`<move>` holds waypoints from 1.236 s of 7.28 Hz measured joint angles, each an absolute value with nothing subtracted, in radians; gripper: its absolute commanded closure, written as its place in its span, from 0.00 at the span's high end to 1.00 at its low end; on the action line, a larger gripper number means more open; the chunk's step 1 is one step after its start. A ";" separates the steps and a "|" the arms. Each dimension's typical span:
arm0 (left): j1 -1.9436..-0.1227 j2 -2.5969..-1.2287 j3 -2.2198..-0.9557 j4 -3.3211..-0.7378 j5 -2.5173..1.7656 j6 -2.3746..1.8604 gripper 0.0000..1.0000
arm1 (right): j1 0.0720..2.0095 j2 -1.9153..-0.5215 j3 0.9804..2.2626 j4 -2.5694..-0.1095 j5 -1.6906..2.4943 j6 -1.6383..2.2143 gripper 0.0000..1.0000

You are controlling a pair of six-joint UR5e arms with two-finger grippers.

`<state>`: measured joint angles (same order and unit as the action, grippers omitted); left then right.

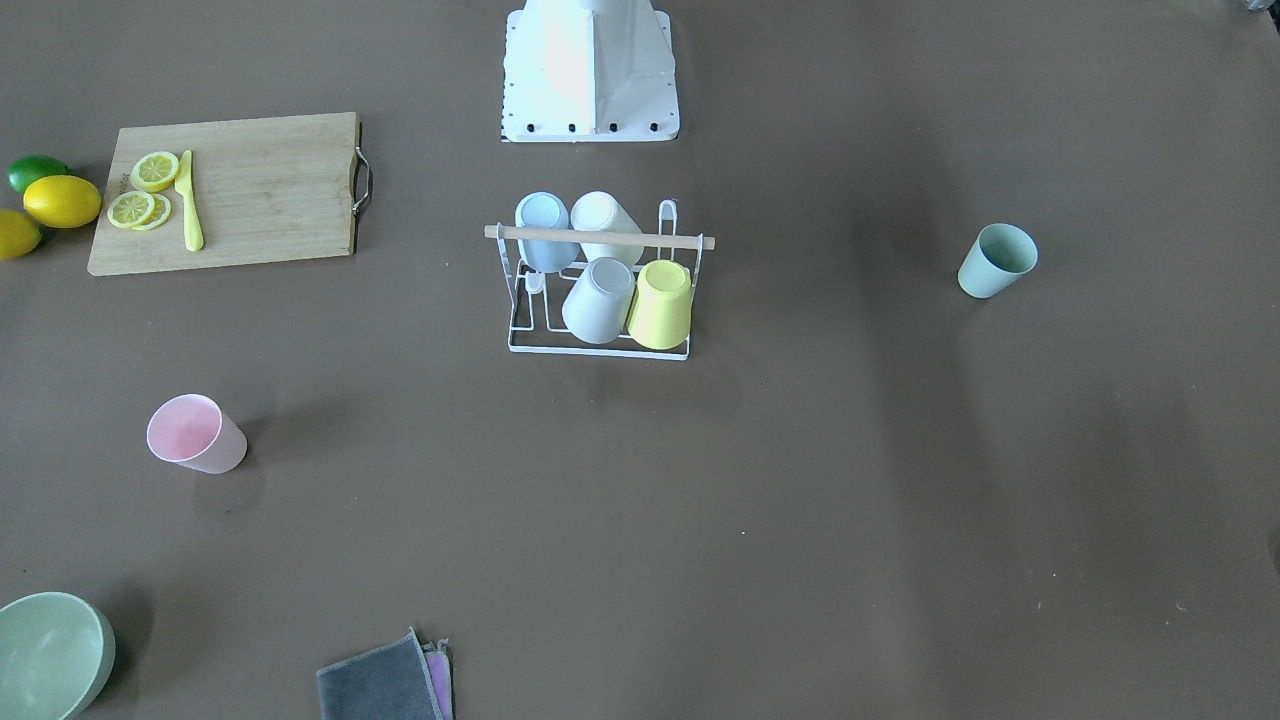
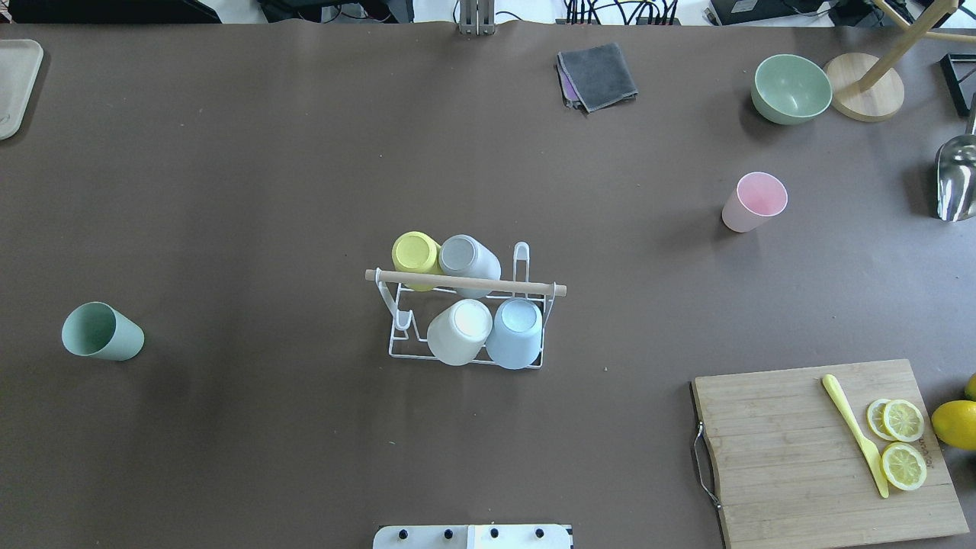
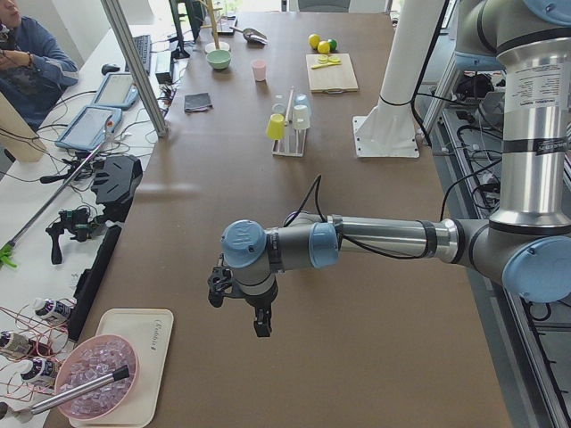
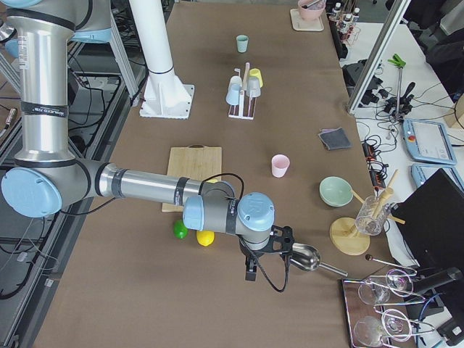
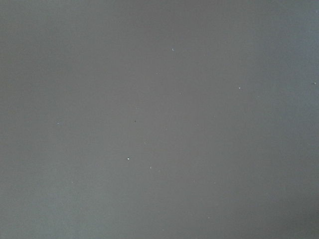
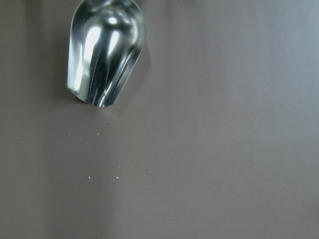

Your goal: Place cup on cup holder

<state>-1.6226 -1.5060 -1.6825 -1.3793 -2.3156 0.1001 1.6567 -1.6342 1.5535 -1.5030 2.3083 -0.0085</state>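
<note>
The holder (image 2: 465, 283) stands mid surface (image 2: 305, 152) with 4 cups (image 2: 460, 332) on it. A green cup (image 2: 101, 332) and a pink cup (image 2: 753, 202) sit far off, not yet placed. The left tool (image 3: 239, 308) and right tool (image 4: 267, 255) hang away; wide or narrow, I cannot tell.

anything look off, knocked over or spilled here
Nothing stands out. Four cups sit upside down on the holder. The pink cup and green cup stand upright away from it. Nothing looks spilled or broken.
</note>
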 measured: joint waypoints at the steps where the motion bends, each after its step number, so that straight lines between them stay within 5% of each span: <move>1: -1.622 -1.506 -1.682 -1.380 -2.319 0.099 0.98 | 1.657 -1.631 1.563 -1.503 2.308 -0.007 1.00; 9: -1.526 -1.531 -1.776 -1.313 -2.310 0.087 0.98 | 1.510 -1.422 1.575 -1.686 2.243 0.066 1.00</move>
